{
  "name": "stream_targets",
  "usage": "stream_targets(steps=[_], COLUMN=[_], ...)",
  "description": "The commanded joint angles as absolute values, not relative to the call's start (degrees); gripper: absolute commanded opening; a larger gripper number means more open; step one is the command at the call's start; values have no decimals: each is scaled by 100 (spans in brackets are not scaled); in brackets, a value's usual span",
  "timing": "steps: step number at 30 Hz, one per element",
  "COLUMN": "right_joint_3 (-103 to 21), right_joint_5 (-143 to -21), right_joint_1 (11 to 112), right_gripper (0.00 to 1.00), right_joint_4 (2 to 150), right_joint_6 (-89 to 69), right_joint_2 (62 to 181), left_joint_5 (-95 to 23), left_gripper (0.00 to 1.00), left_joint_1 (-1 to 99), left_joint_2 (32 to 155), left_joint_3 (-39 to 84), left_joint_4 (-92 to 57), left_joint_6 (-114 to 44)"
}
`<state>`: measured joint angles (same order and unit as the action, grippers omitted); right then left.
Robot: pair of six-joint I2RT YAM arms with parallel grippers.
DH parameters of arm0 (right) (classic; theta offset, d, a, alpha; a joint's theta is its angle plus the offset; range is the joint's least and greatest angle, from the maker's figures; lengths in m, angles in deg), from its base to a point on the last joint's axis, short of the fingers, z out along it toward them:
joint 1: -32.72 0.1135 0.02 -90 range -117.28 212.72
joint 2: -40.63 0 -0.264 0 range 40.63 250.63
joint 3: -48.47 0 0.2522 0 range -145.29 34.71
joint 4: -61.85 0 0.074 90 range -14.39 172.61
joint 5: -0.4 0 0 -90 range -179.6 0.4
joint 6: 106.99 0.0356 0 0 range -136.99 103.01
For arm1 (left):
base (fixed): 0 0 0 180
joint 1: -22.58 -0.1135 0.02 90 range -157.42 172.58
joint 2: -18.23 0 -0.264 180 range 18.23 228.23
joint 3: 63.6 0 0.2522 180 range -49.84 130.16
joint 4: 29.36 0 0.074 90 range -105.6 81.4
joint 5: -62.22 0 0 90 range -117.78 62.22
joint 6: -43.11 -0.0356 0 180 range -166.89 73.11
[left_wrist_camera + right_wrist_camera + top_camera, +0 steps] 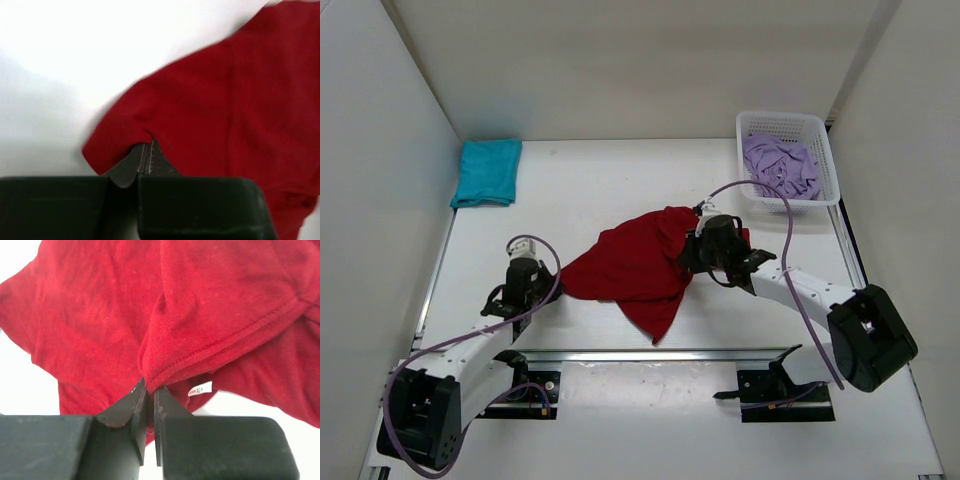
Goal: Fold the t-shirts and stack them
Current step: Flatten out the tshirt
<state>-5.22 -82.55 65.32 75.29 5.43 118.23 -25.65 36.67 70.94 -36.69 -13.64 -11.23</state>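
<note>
Left fingers (127, 166): I am pinching the dark red t-shirt (635, 265), seemingly its sleeve | right fingers (125, 407): clamping its hem.

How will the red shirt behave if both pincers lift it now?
Probably floppy: the red shirt lies bunched and creased, so the middle should sag between the left pincer and right pincer. Likely light, being thin knit. Each grip catches only a small fold, so a hard tug may slip it.

Right pincer (150, 386) pinched tight on a bunched, stitched hem fold of the dark red t-shirt (95, 315), white label (200, 389) just beside the tips, cloth rumpled over the white desk (20, 387).
</note>
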Motion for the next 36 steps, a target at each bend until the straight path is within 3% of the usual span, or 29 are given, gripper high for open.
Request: stream_targets(steps=[1, 9, 17, 20, 24, 27, 29, 31, 33, 36], right_joint_3=[-844, -1423, -3111, -4496, -6779, -8275, -8692, -7976, -5962, -3884], right_joint_5=[-8563, -8924, -10523, -10815, -10200, -10006, -9448, -8274, -6788, -5788], right_joint_1=[6612, 6814, 8623, 9659, 10047, 10102, 9543, 8540, 6945, 5421], right_gripper=[0, 0, 0, 1, 0, 0, 0, 0, 0, 0], right_joint_4=[7507, 8323, 9634, 10012, 10547, 10856, 11058, 10639, 9448, 8188], right_joint_6=[429, 236, -414, -696, -1038, -1259, -1041, -262, 528, 1516], right_joint_2=[11272, 10278, 10057, 10609, 11706, 12314, 12448, 11915, 11388, 10840], left_joint_5=[-2488, -2952, -3665, -3824, -4393, -4605, -4712, -4510, -4195, -3694], left_gripper=[0, 0, 0, 0, 0, 0, 0, 0, 0, 0], left_joint_1=[3673, 3524, 2646, 2311, 1741, 1590, 1581, 1782, 2081, 2695], left_joint_2=[7088, 7106, 7351, 7956, 9000, 9783, 10092, 10217, 10488, 10909], left_joint_3=[-2903, -1541, 1140, 2501, 4397, 5786, 6414, 6731, 6906, 7242], left_joint_4=[-1727, -1412, -532, -137, 188, 549, 663, 620, 681, 639], left_joint_6=[-1190, -1200, -1446, -1376, -990, -831, -699, -733, -874, -1243])
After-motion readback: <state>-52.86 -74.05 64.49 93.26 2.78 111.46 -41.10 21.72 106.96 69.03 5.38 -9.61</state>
